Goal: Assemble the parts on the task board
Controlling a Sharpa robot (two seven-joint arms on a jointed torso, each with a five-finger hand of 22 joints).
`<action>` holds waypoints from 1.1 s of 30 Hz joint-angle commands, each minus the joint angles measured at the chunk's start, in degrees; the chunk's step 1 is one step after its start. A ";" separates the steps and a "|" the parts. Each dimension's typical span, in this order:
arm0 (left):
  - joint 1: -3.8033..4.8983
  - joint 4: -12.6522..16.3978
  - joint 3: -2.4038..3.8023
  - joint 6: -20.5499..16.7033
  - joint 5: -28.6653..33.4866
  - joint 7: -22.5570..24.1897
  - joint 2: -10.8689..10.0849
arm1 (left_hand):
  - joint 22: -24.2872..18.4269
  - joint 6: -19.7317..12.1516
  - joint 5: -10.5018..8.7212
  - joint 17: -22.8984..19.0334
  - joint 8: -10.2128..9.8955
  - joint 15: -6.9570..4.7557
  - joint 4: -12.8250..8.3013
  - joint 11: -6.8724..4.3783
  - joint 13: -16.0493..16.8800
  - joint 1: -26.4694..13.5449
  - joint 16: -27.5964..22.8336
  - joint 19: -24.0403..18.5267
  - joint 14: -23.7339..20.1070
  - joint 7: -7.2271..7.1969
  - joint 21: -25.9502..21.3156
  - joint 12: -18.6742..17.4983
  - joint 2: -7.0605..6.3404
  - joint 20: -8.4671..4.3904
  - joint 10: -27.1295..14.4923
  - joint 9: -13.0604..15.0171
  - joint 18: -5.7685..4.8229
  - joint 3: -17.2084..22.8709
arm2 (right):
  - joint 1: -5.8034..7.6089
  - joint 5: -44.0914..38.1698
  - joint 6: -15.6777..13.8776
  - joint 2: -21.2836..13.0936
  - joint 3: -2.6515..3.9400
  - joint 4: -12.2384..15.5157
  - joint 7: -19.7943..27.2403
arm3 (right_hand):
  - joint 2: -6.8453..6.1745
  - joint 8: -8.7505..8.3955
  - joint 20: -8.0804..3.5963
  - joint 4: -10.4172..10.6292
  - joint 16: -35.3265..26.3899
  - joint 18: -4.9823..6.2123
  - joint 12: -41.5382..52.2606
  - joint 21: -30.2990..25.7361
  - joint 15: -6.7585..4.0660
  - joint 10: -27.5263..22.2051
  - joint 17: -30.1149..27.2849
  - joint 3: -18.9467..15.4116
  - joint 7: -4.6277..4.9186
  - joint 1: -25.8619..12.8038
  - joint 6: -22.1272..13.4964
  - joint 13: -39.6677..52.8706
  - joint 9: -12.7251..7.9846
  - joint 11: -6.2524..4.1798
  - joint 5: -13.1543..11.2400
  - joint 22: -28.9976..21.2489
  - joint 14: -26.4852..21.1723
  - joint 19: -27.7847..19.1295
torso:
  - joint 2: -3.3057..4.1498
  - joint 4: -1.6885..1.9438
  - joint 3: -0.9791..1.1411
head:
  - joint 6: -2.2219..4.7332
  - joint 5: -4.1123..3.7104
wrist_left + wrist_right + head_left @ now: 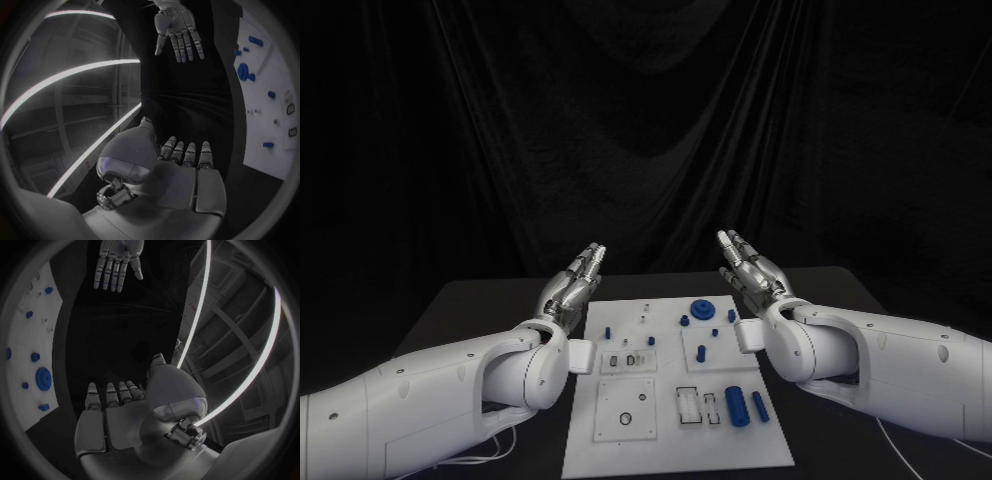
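Parts (737,405) apparently loose on board (625,450).

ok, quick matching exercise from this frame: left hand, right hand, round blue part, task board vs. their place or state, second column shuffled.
Things:
1. left hand
2. right hand
3. round blue part
4. task board

Place or state:
A. white, flat on the black table
B. raised, open, beside the board's left edge
C. lying on the board's far end
D. raised, open, beside the board's right edge

Pairs: 1-B, 2-D, 3-C, 4-A
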 commanded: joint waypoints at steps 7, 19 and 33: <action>2.44 -0.57 -3.00 19.38 9.10 7.20 0.18 | -0.07 1.27 0.35 -0.09 0.38 2.55 0.85 2.76 0.14 2.96 -0.38 -0.01 -0.01 0.38 -0.20 0.67 0.75 2.80 0.01 0.16 0.85 -0.31 | 3.29 11.21 17.94 0.66 -3.28 -1.84 -1.23 | 0.17 -0.21 1.55 0.35 -0.20 0.72 -0.27 -0.32 1.61 0.11 -0.09 -0.53 2.12 2.54 0.11 -0.09 -0.07 2.16 0.48 -0.10 -0.05 -0.05 | -0.01 0.00 0.00 | 0.00 0.00; 2.57 -4.04 -3.64 23.18 1.27 11.05 -1.12 | 1.93 11.87 4.42 1.51 4.00 7.34 0.83 8.38 1.91 5.45 3.03 4.42 5.36 3.93 3.19 12.30 0.63 8.57 7.68 1.49 2.28 1.97 | 3.97 7.72 24.05 -2.61 -3.76 -1.49 -0.62 | -0.07 0.42 2.70 0.41 -0.20 0.74 -0.27 -0.24 2.47 0.11 -0.09 -0.45 3.96 3.20 1.51 -0.09 0.40 3.55 0.50 -0.03 -0.05 0.03 | 0.33 0.41 -0.20 | -2.68 -1.06; 2.53 -4.82 -3.64 22.97 -1.68 13.52 -4.52 | 2.24 19.76 7.03 1.54 6.49 7.09 0.79 8.40 2.27 9.24 4.07 6.88 8.61 7.38 4.73 16.44 0.66 8.98 12.91 1.89 2.45 2.41 | 5.29 3.55 22.88 -5.13 -3.77 -2.27 1.18 | -3.26 11.04 7.24 -1.53 17.05 -0.41 19.96 15.37 12.61 12.57 7.89 -0.27 12.50 14.64 13.25 6.18 3.47 17.00 6.15 7.87 18.56 28.29 | 1.04 0.70 -0.95 | -4.41 -0.41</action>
